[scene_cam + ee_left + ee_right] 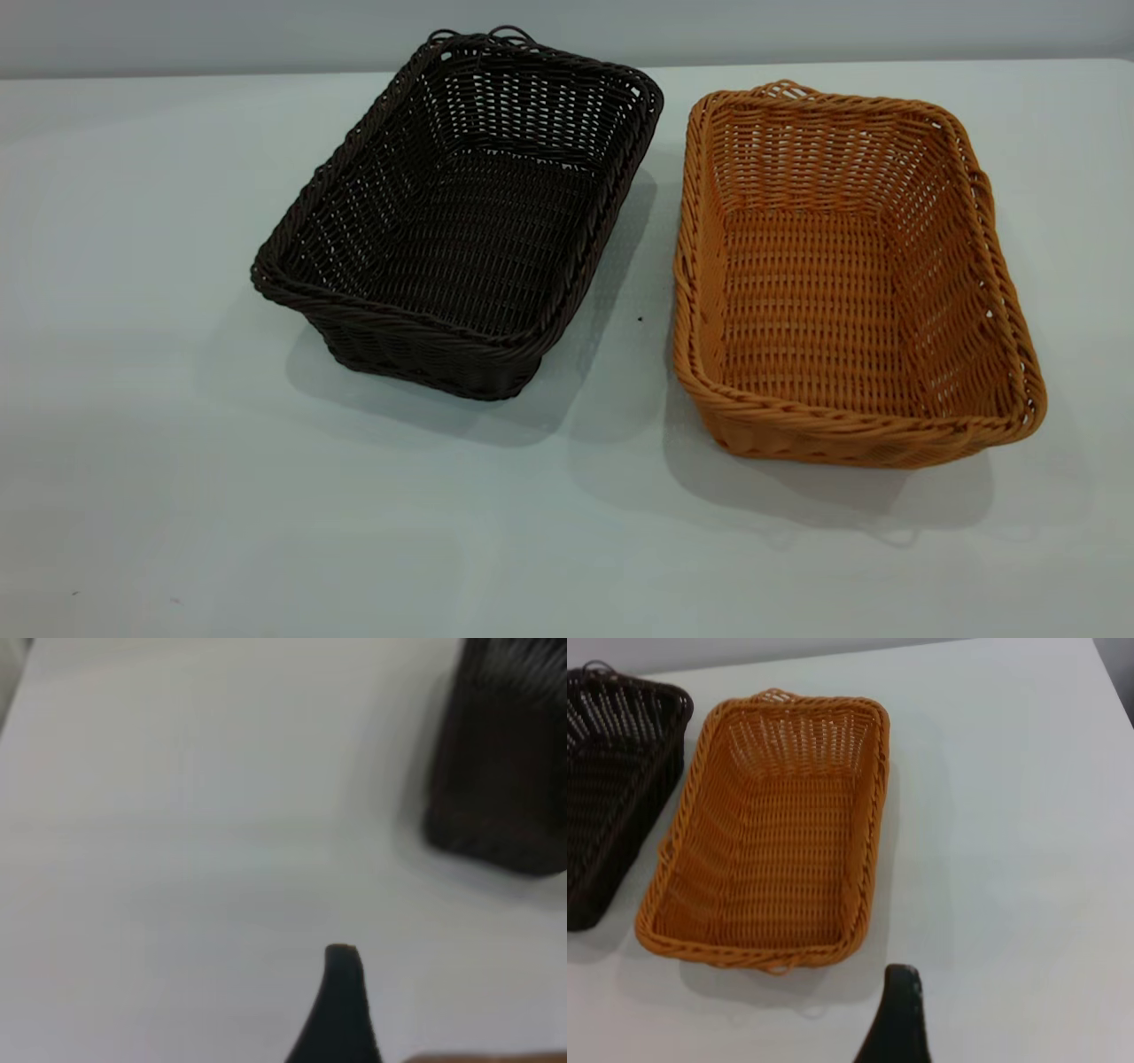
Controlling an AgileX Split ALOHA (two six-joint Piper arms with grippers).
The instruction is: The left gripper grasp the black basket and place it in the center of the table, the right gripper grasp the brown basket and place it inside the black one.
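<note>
The black basket [461, 217] stands empty on the table [177, 496], left of middle and turned at an angle. Right beside it, a narrow gap apart, the brown basket [846, 283] stands empty too. Neither gripper shows in the exterior view. In the left wrist view only a dark tip of the left gripper [341, 1010] shows above bare tabletop, with a corner of the black basket [505, 771] well away from it. The right wrist view shows a dark tip of the right gripper [897, 1019] just short of the brown basket's [775, 842] near end, touching nothing.
A pale wall runs along the table's far edge [177, 75]. Bare tabletop lies in front of both baskets and to the left of the black one. A small dark speck [640, 318] lies between the baskets.
</note>
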